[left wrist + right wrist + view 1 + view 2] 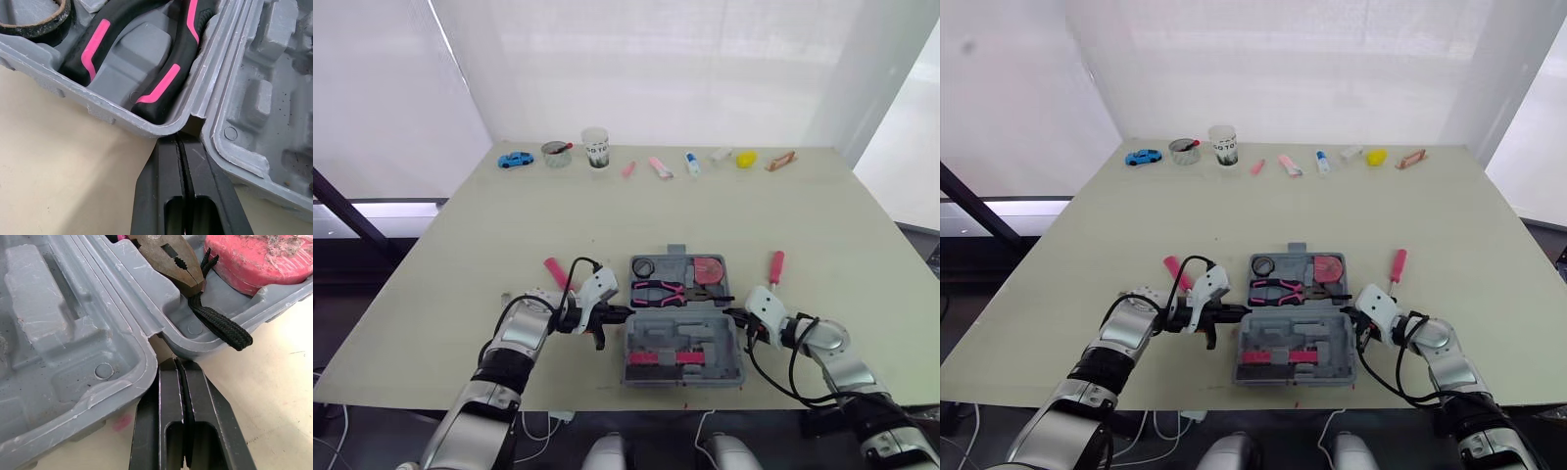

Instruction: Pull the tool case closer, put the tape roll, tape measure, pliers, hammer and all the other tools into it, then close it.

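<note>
The grey tool case [705, 338] lies open near the table's front edge. Its far half holds a black tape roll [642, 266], pink-handled pliers [658, 291] and a pink tape measure [709, 269]. A pink tool [664, 358] rests in the near half. My left gripper [623, 313] is shut, its tip [180, 142] pressed against the hinge notch on the case's left side. My right gripper [737, 316] is shut too, its tip [177, 364] at the right hinge notch, beside the tape measure's black strap [220, 328]. A pink-handled tool [554, 267] lies left of the case, a pink screwdriver [776, 265] to its right.
Along the far edge stand a blue toy car [516, 159], a small bowl [555, 154], a white cup [596, 148], several small pink and white items and a yellow object [746, 159]. The table's front edge runs just in front of the case's near half.
</note>
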Available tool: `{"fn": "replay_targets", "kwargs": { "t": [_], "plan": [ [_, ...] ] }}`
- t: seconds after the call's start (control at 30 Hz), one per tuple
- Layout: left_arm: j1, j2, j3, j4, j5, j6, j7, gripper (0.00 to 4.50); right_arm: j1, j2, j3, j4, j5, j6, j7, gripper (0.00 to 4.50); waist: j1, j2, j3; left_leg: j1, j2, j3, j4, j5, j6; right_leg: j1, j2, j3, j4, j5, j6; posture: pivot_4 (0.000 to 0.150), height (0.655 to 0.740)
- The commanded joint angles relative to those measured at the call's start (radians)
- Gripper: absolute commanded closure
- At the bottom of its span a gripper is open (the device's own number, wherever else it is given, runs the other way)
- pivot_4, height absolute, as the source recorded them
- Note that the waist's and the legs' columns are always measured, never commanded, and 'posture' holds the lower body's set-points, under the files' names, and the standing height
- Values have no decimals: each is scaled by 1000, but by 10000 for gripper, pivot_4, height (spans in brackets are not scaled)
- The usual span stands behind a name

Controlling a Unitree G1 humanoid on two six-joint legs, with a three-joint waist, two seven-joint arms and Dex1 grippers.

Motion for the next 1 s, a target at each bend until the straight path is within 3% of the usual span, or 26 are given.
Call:
{"fn": "replay_targets", "kwargs": {
  "t": [0.03,1.0],
  "plan": [
    [-5,-22,-32,-28,-17,6,-7,44442,-28,24,27,-47,23,-27,23,45000,0,0,0,0,0,0,0,0,0,0,0,0,0,0,0,1500,7400],
    [-3,-27,-29,-24,-15,8,8,44442,-18,-47,-2,-21,3,7,1,45000,7,0,0,0,-1,0,0,0,0,1,0,1,-1,0,0,1500,7400]
  ]
}}
